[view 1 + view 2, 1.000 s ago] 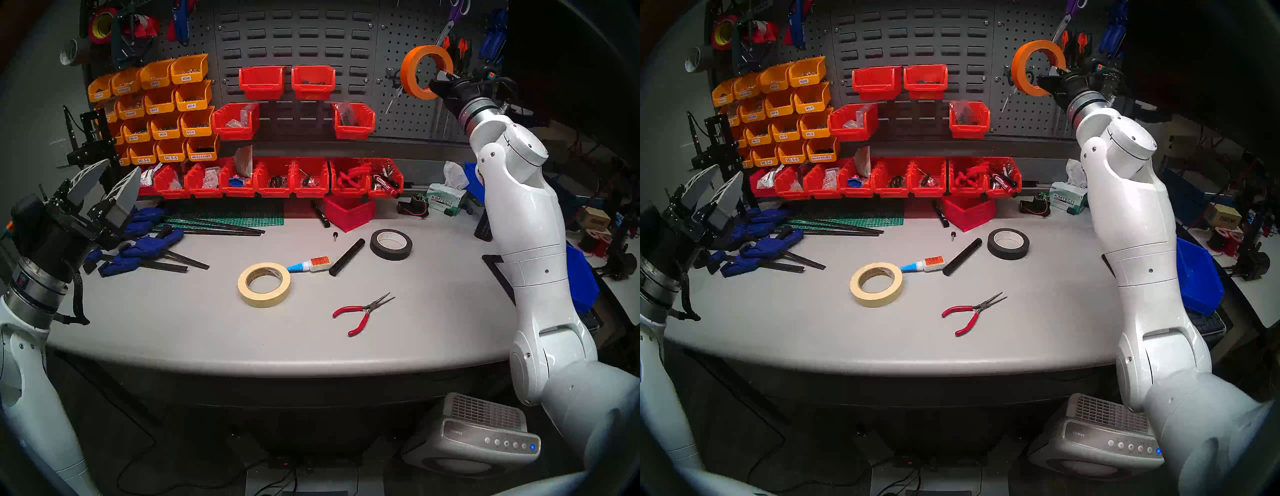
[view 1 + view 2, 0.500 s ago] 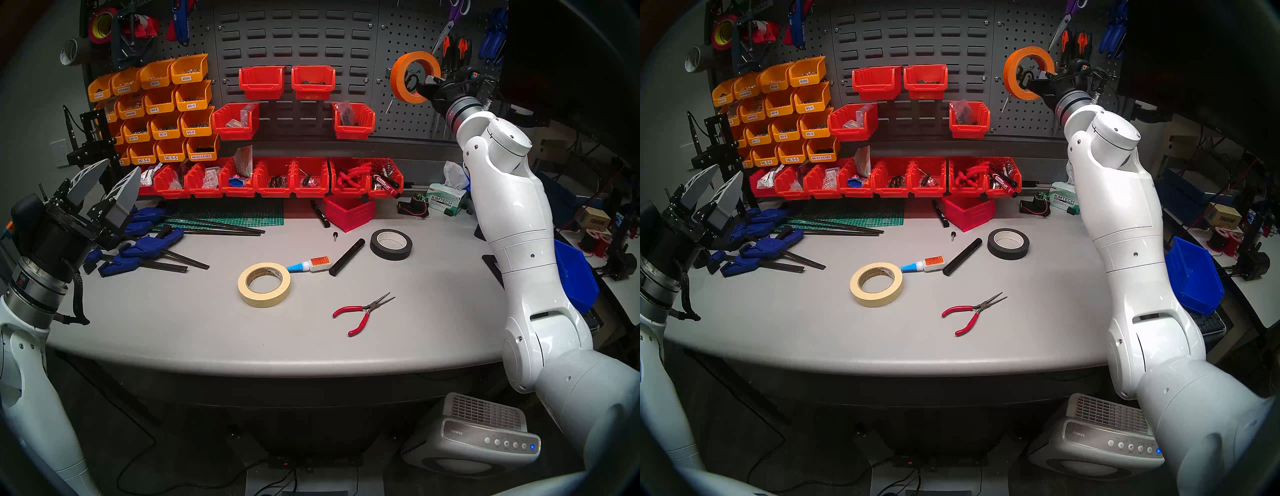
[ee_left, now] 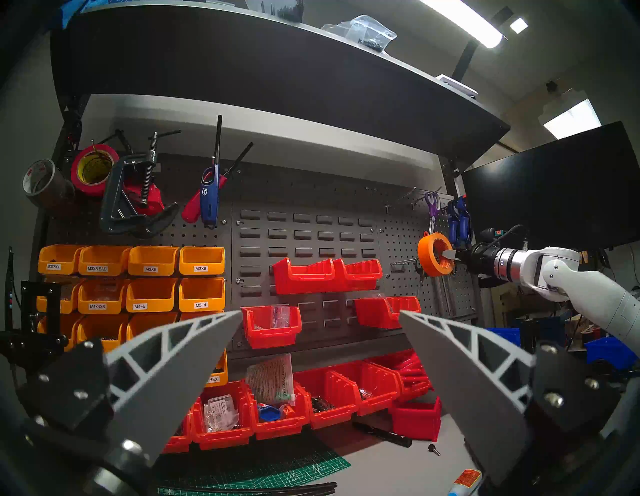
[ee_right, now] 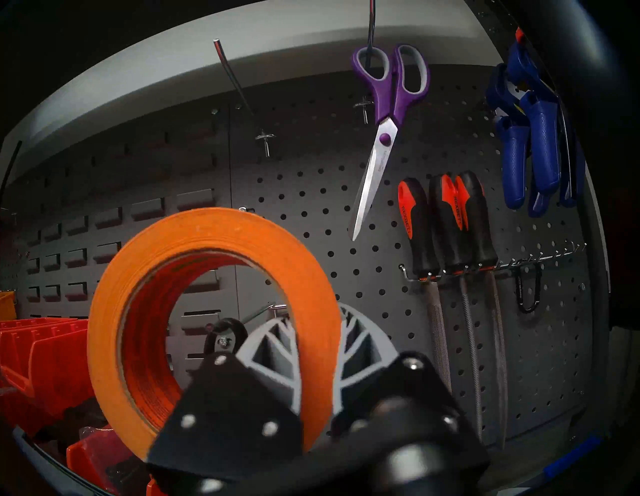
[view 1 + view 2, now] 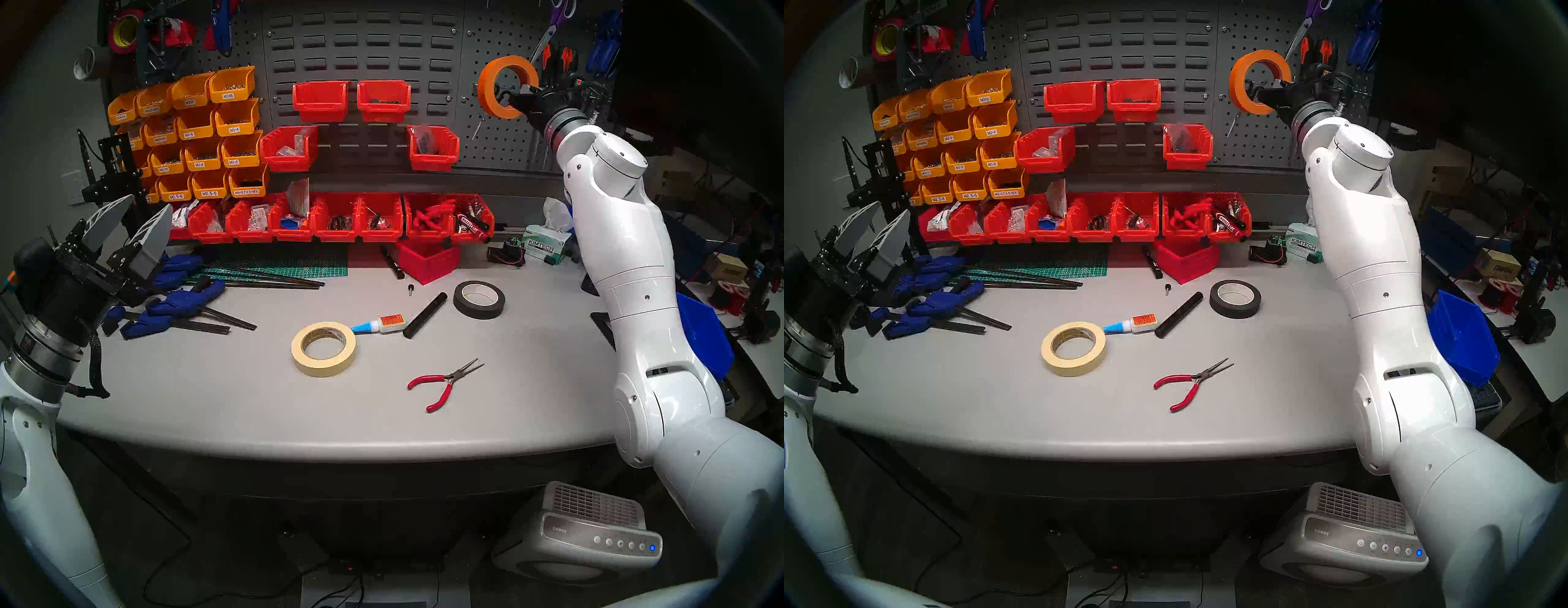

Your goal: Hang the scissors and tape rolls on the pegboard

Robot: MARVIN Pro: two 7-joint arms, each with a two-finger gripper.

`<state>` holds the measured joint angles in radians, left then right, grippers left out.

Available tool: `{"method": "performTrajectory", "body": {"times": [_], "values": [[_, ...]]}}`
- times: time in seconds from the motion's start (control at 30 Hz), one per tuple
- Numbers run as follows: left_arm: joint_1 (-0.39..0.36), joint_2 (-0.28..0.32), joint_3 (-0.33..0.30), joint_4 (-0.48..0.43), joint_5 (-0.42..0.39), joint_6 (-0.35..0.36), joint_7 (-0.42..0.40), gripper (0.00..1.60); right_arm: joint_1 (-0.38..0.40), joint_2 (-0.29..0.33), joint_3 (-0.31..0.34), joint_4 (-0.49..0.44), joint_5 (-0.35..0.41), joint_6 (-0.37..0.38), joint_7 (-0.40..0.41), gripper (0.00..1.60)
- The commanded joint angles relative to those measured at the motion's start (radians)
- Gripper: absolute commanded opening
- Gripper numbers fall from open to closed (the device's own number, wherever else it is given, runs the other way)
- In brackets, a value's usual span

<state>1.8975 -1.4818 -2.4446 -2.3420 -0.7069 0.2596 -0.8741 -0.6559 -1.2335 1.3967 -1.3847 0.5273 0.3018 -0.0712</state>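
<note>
My right gripper (image 5: 524,95) (image 4: 311,329) is shut on the wall of the orange tape roll (image 5: 485,89) (image 4: 214,228), one finger inside its hole. It holds the roll upright against the pegboard (image 5: 500,144) (image 4: 311,207). A metal hook (image 4: 266,310) shows through the roll's hole. The small scissors (image 5: 478,127) hang on the pegboard just behind the roll, with one black loop (image 4: 225,337) visible. The cream tape roll (image 5: 322,368) lies flat mid-table. My left gripper (image 5: 144,212) (image 3: 320,313) is open and empty at the table's left edge.
A black tape roll (image 5: 479,313), glue bottle (image 5: 382,325), black cylinder (image 5: 424,315) and red-handled pliers (image 5: 441,382) lie on the table. Purple scissors (image 4: 391,97) and files (image 4: 446,221) hang right of the roll. Red bins (image 5: 432,148) sit below left.
My right arm carried the orange roll left and closer to the pegboard. The left arm has not moved.
</note>
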Motion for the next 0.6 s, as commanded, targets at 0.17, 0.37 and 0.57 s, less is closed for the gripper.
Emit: {"method": "performTrajectory", "body": {"times": [0.17, 0.37, 0.57], "values": [[-0.011, 0.000, -0.002, -0.020, -0.008, -0.002, 0.003, 1.60, 0.050, 0.015, 0.011, -0.023, -0.019, -0.002, -0.007, 0.00], [-0.011, -0.001, -0.002, -0.020, -0.009, -0.002, 0.004, 1.60, 0.042, 0.015, 0.011, -0.022, -0.018, 0.004, -0.009, 0.00], [-0.011, 0.000, -0.002, -0.020, -0.009, -0.002, 0.004, 1.60, 0.046, 0.009, 0.008, -0.013, -0.012, 0.011, -0.003, 0.00]]}}
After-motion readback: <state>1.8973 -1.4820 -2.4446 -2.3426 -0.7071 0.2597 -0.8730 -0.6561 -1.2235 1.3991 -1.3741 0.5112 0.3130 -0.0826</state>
